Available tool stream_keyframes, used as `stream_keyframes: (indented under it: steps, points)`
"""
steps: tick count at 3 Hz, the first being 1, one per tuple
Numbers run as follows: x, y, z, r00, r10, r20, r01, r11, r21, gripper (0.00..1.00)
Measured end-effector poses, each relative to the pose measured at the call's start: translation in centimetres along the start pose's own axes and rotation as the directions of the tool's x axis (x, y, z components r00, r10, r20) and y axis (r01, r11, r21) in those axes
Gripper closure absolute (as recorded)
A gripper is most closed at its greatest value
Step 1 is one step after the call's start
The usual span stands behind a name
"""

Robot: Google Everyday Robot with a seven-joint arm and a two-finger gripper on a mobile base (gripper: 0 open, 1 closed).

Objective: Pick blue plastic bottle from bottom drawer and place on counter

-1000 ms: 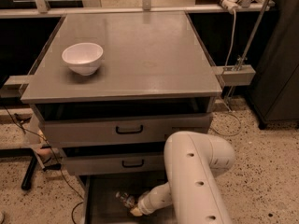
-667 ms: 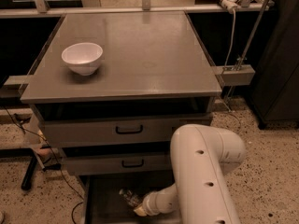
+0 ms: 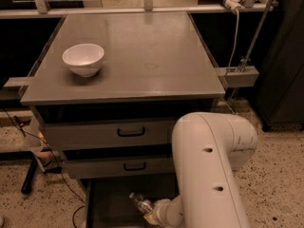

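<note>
Progress looks early: my claw (image 3: 151,216) sits in the bottom drawer (image 3: 109,203) at the blue plastic bottle (image 3: 139,203); it grips the bottle; lift and desk (image 3: 142,56) placement remain.

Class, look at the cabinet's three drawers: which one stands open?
The bottom drawer, pulled out with its dark inside showing; the upper drawer and middle drawer are shut. The gripper is down in the open one, by the blue plastic bottle.

One bowl (image 3: 83,58), one bottle (image 3: 140,203), three drawers (image 3: 109,134), one gripper (image 3: 149,215) in bottom drawer (image 3: 107,201).
</note>
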State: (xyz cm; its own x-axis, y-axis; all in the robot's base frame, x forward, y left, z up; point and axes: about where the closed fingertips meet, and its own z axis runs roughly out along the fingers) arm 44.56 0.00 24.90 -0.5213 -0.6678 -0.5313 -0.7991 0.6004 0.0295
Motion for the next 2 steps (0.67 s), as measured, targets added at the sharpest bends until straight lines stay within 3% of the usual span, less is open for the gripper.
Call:
stream_keyframes:
  steps: [1,2]
  points:
    - [-0.3,0.0,-0.7,1.0,-0.005,0.016,0.005,1.0,0.001,1.0]
    - [0.0,0.3,-4.3,0.999,0.019,0.035,-0.019,0.9998,0.004,1.0]
